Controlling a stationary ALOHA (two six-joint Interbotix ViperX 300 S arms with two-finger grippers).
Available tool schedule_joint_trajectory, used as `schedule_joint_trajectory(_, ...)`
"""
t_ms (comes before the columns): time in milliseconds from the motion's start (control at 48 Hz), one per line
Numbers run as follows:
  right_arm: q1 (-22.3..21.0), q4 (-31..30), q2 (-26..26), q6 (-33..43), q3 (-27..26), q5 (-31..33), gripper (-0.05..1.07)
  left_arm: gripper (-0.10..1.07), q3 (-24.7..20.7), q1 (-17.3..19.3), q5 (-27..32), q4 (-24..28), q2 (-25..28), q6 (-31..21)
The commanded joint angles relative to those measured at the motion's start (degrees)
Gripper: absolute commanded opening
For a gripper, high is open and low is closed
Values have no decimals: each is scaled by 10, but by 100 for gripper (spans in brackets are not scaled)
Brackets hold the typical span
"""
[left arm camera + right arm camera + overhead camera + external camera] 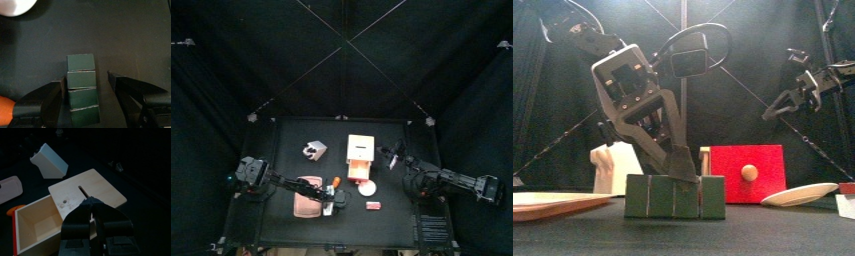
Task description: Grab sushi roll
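Sushi roll [82, 89]: row of dark green blocks, lying flat on black table [127, 35], toward front edge, left of centre in front view [675, 196].

Left gripper [83, 95]: jaws fully spread, one on each side of the roll, straddling its near blocks. Narrow gaps visible between jaw faces and roll in left wrist view; nothing gripped. Seen from front [676, 162], tool angled down steeply with fingertips at the top edge of the roll; actual contact not determinable there.

Right gripper [95, 207]: raised well above table at right side [784, 103], clear of all objects. Jaws pressed together in right wrist view, nothing between them. Hanging just right of wooden box [50, 223].

Wooden box: pale interior, red outer wall, drawer pulled partly out. From front, red face with small wooden knob [747, 172], standing behind and right of the roll.

Other items: white wedge-shaped block [50, 161] left of the box, well apart from the roll; pink tray [553, 204] at front left; white dish [800, 194] at front right; orange object [5, 110] just beside left jaw, identity not determinable.
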Motion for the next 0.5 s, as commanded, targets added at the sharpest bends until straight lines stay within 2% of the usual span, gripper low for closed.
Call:
schedule_joint_trajectory(0, -2, 0, 2, 0, -6, -3, 1, 97, -12, 2, -2, 1, -4, 1)
schedule_joint_trajectory(479, -5, 0, 1, 0, -5, -3, 2, 95, -18, 6, 31, 4, -4, 1)
